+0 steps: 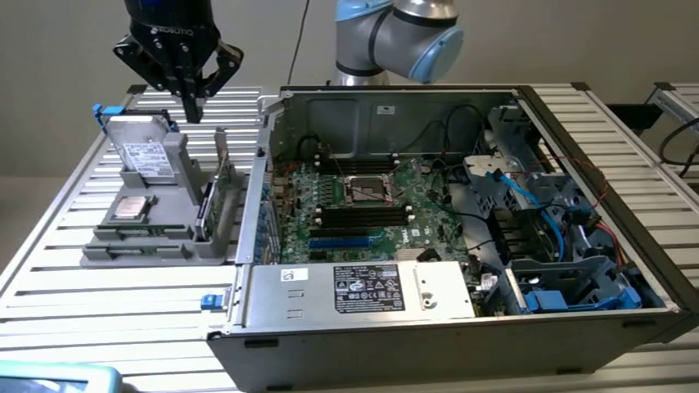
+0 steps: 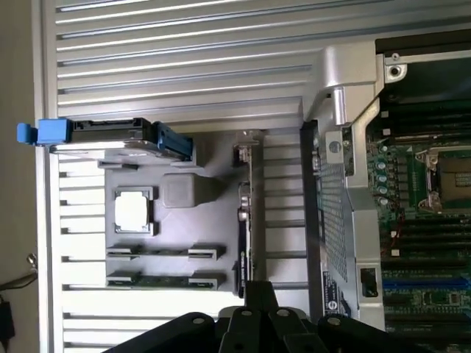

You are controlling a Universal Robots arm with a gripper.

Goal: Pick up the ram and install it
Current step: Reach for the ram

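We are seeing the ram [image 2: 165,280] standing on edge in a slot of the gray holder [image 2: 199,228]. It is sitting in the row at the holder's end nearest the lower edge of the exterior view, and nothing is touching it. The holder is lying in the left half of that frame on the slatted metal surface [image 1: 65,311]. Further up the holder, a square processor chip [image 1: 131,207] is lying flat, a hard drive [image 1: 142,151] with a blue tab is resting at the far end, and a taller green expansion card [image 1: 224,184] is standing along the side toward the open computer case [image 1: 611,164]. The motherboard [image 1: 361,205] is showing inside the case. The hand [image 1: 195,113] is hanging in the upper left of the exterior view, above the holder's far end and well apart from the ram. Its fingers are pressed together on nothing.
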